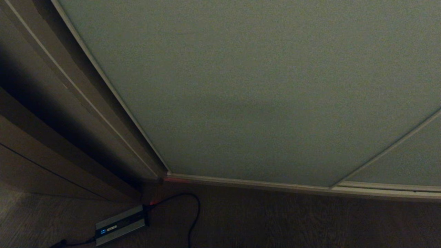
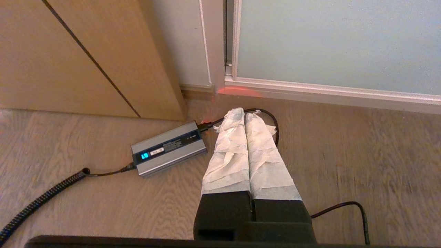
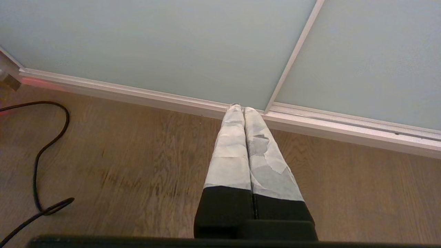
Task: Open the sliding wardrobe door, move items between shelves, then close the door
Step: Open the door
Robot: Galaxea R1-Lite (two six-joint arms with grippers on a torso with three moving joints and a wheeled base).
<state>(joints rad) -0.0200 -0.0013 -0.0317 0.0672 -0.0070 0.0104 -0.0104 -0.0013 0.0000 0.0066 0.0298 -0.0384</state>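
Note:
The sliding wardrobe door (image 1: pixel 248 89) is a pale grey-green panel with a thin cream frame; it fills the head view and stands shut down to its cream bottom rail (image 1: pixel 262 184). It also shows as the sliding wardrobe door (image 2: pixel 337 41) and the sliding wardrobe door (image 3: pixel 155 41). My left gripper (image 2: pixel 244 112) hangs shut and empty over the floor near the door's lower left corner. Shut and empty too, my right gripper (image 3: pixel 240 107) points at the rail where two panels meet. The items and the shelves are hidden behind the door. Neither arm shows in the head view.
A grey charger box (image 2: pixel 169 148) with a lit blue display lies on the wooden floor (image 2: pixel 361 165), its black cables (image 2: pixel 44 196) trailing off. A brown wooden panel (image 2: pixel 69 58) stands left of the wardrobe. A second door panel (image 3: pixel 372 55) lies to the right.

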